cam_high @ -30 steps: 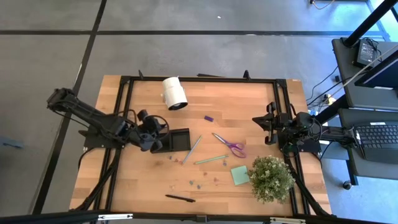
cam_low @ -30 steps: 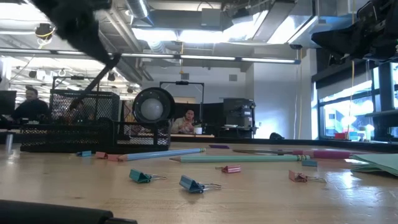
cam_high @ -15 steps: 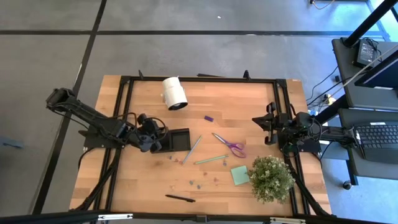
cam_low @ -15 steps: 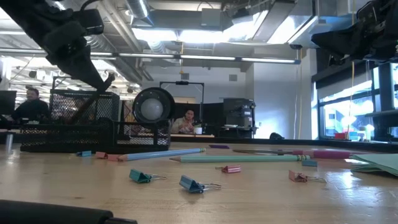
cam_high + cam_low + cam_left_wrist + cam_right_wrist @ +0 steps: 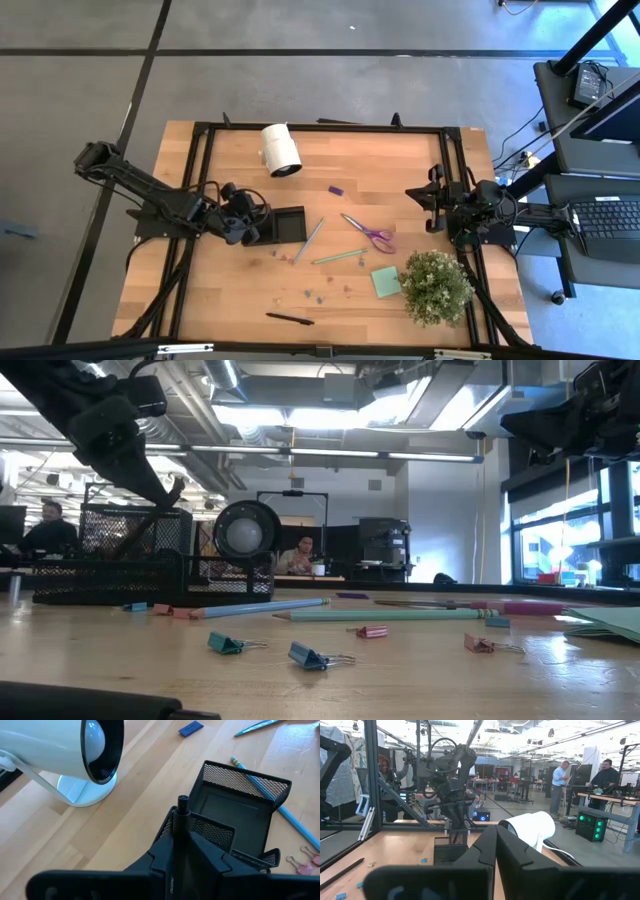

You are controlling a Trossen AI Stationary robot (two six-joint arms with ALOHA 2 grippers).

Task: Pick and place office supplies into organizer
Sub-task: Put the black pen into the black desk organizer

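Pen stands upright between the left gripper's narrow jaws, right over the organizer's near compartment at the table's left-middle. Best to ease the jaws apart slowly, straight above the mesh – no sideways drift. Right gripper waits shut at the right edge.

- The left pincer fills the lower part of the view, its two dark fingers close around a dark pen that stands upright between them.
- The pen's tip sits over the near compartment of the black mesh organizer.
- A pale blue-green pencil lies just beside the organizer's far wall.
- Two pink clips rest near the pencil's end.
- A white lamp stands on the wooden table.
- A small purple piece lies well apart.
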